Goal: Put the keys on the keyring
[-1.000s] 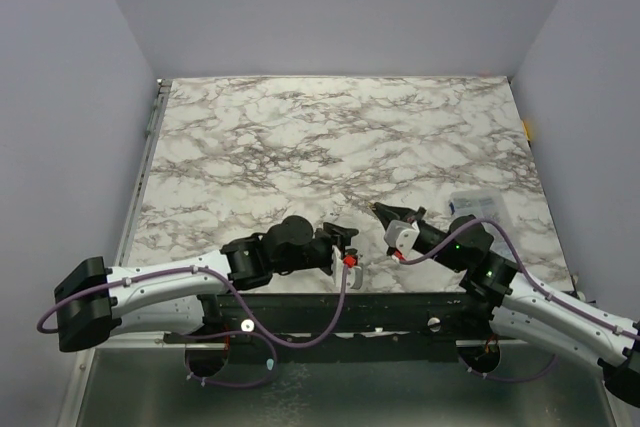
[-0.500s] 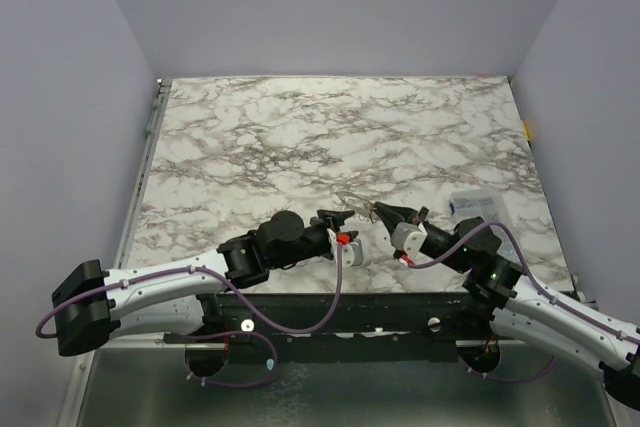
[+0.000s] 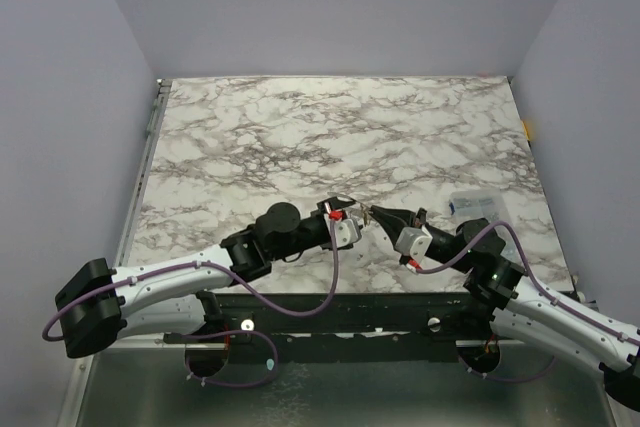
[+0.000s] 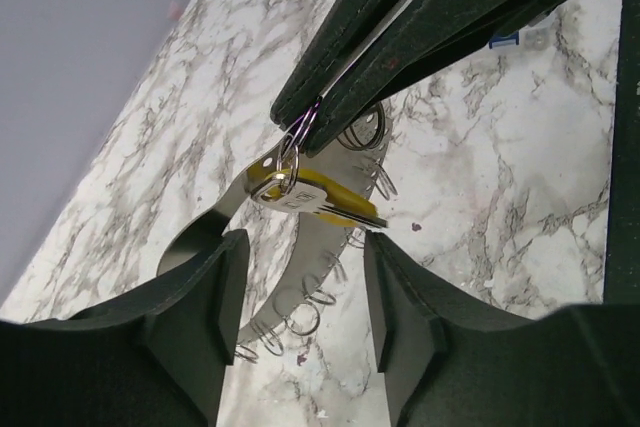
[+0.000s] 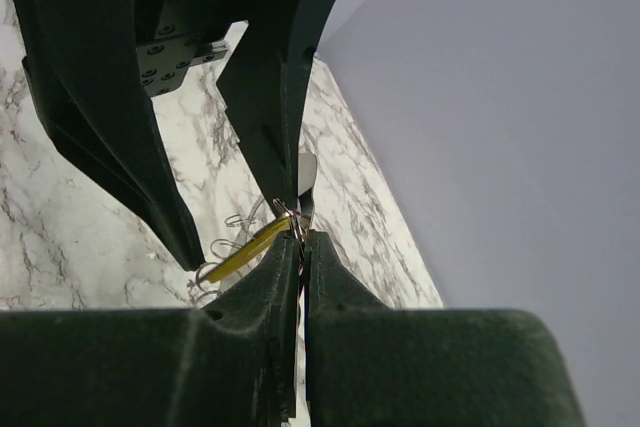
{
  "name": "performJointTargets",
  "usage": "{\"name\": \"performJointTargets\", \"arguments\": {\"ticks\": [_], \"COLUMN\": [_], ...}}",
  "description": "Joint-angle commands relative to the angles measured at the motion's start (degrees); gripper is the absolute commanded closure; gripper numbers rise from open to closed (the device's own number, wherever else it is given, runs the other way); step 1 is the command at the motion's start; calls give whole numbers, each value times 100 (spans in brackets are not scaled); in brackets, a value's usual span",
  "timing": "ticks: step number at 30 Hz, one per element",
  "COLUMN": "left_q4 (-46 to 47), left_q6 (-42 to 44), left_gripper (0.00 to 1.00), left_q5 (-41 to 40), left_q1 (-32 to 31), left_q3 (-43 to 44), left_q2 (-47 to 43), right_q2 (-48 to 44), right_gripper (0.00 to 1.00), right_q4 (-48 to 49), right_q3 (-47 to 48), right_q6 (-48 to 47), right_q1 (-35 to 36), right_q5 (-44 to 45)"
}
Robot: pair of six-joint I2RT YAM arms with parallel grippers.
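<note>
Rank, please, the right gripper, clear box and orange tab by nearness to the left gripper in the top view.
From the left gripper:
1. right gripper, tip to tip, just right.
2. clear box, farther right.
3. orange tab, far right edge.

A robotics lab test cell is being shown: a marble-patterned table (image 3: pixel 260 137) is being enclosed on three sides by plain lavender walls (image 3: pixel 330 7). Two cabled robot arms (image 3: pixel 165 282) are being carried on a black metal rail (image 3: pixel 390 307) at its near edge.
</note>
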Motion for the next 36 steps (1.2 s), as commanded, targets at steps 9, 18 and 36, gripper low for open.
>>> {"name": "performJointTargets", "arguments": {"ticks": [9, 18, 36], "left_q4": [1007, 1249, 815], "left_q6": [-1387, -1615, -1358], "left_gripper": [46, 94, 100], "left_q5": [741, 610, -355], "left_q1": [260, 304, 316], "left_q3": [175, 229, 397], "left_q2": [392, 529, 748], "right_q2": [12, -27, -408], "right_gripper": [99, 99, 99], "right_q4": [331, 450, 1170], "right_q3": [-8, -21, -14], "right_q6": [158, 293, 984], "right_q1": [9, 17, 17], "right_q5": [-284, -362, -628]}}
